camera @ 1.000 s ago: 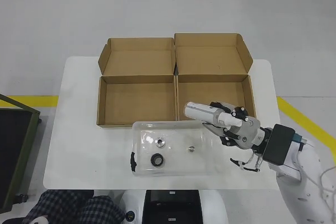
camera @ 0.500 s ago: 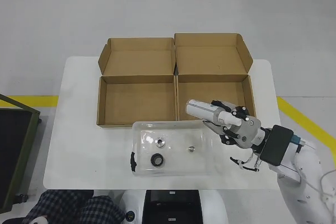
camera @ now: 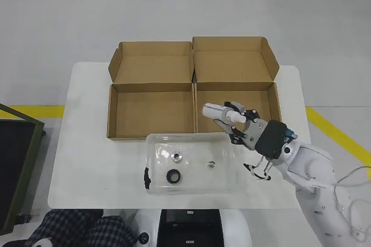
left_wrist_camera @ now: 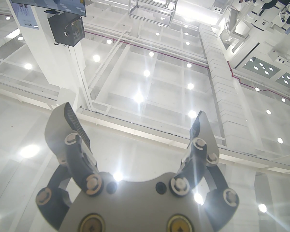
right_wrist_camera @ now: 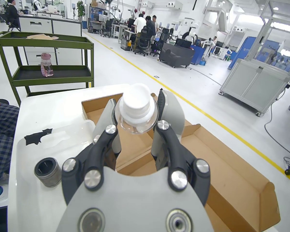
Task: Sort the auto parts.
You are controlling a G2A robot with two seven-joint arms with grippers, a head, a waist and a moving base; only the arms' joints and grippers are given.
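Big bright workshop floor with a yellow line on it, and a white table (camera: 86, 154) in the middle; at the table's far side two open brown cardboard boxes sit side by side, touching, lids folded back; the left cardboard box (camera: 151, 114) and the right cardboard box (camera: 253, 102) both show bare floors. Just in front of them is a clear plastic bin (camera: 185, 137) with a strip of black tape on its left end; inside it there's a black ring-shaped bearing (camera: 174, 177), a small silver round part (camera: 174, 155) further back, and a tiny metal piece (camera: 211, 164) off to the right, all apart from each other.

The right gripper (right_wrist_camera: 136, 102) is pinching a white cylindrical plastic part with a clear collar (camera: 215, 111); the part is up in the air over the left side of the right box, lying roughly level and pointing toward the left box.

The left gripper (left_wrist_camera: 133, 111) is aimed up at the ceiling lights, fingers spread wide with nothing between them.

A green metal cart (right_wrist_camera: 50, 73) stands on the floor to the left of the table.
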